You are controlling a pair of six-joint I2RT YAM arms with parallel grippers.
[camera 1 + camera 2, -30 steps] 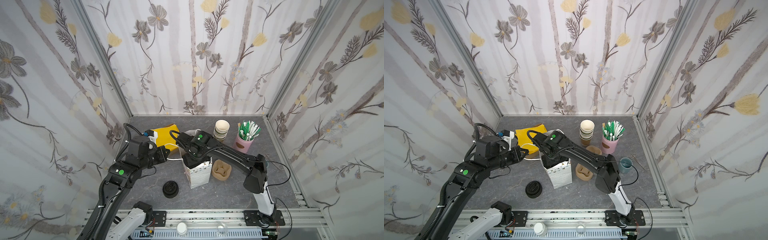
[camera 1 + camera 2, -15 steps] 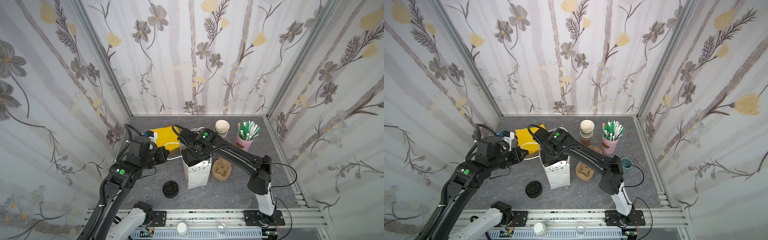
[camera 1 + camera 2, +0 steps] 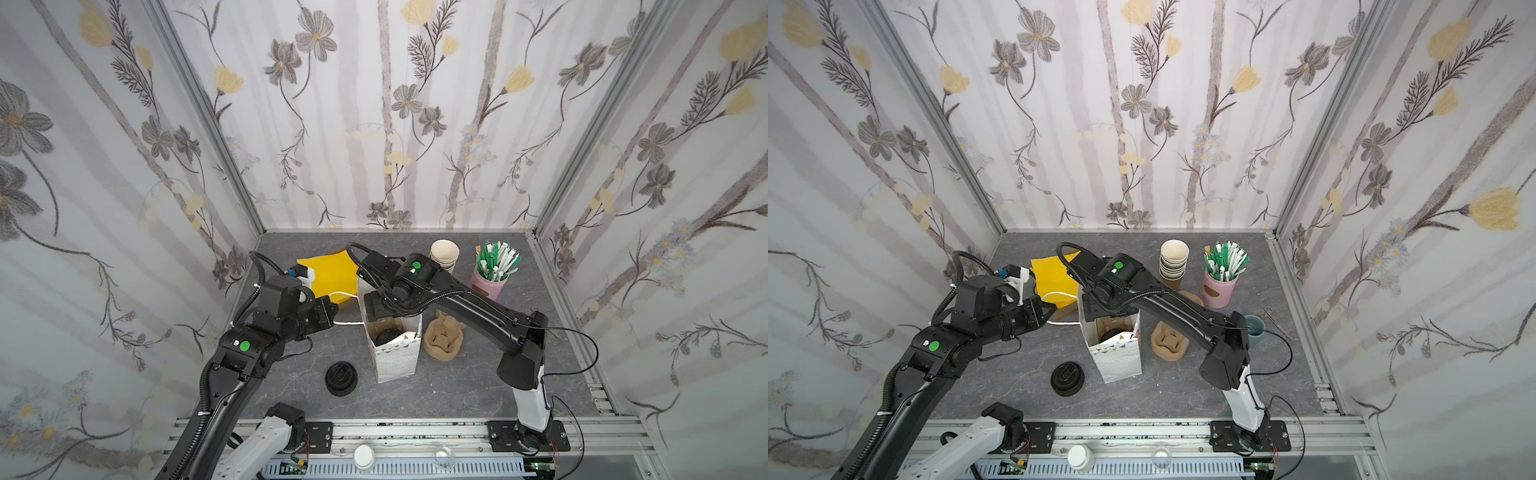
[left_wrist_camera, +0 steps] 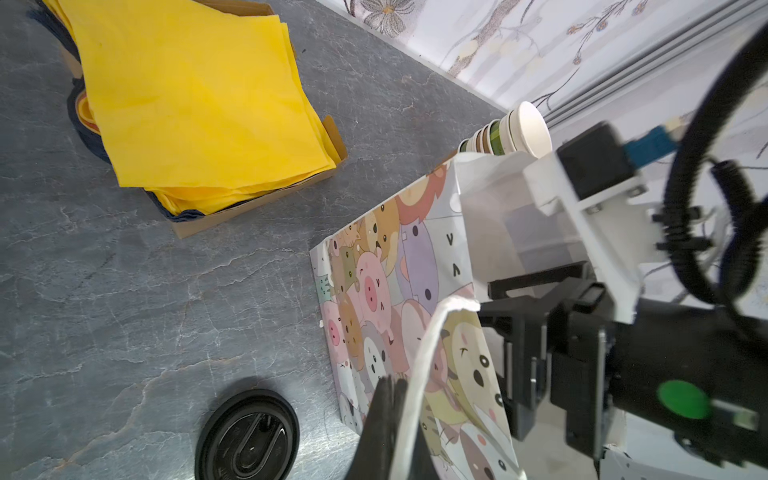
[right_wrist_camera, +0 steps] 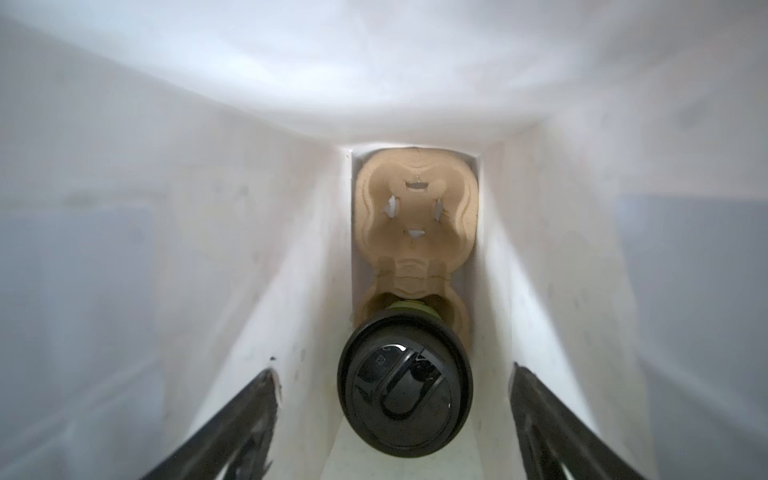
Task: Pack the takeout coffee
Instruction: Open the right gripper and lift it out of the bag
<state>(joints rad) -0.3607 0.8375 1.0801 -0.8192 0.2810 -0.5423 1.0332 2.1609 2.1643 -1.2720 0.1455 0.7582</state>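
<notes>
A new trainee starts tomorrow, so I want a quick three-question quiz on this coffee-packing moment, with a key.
1. True or false: the coffee cup sits in a cardboard carrier inside the paper bag.
2. What does the left gripper pinch? A) a napkin B) the bag's handle cord C) a loose lid
3. Fill in: the right gripper over the cup stands ____.
Key: 1 true; 2 B; 3 open.
</notes>
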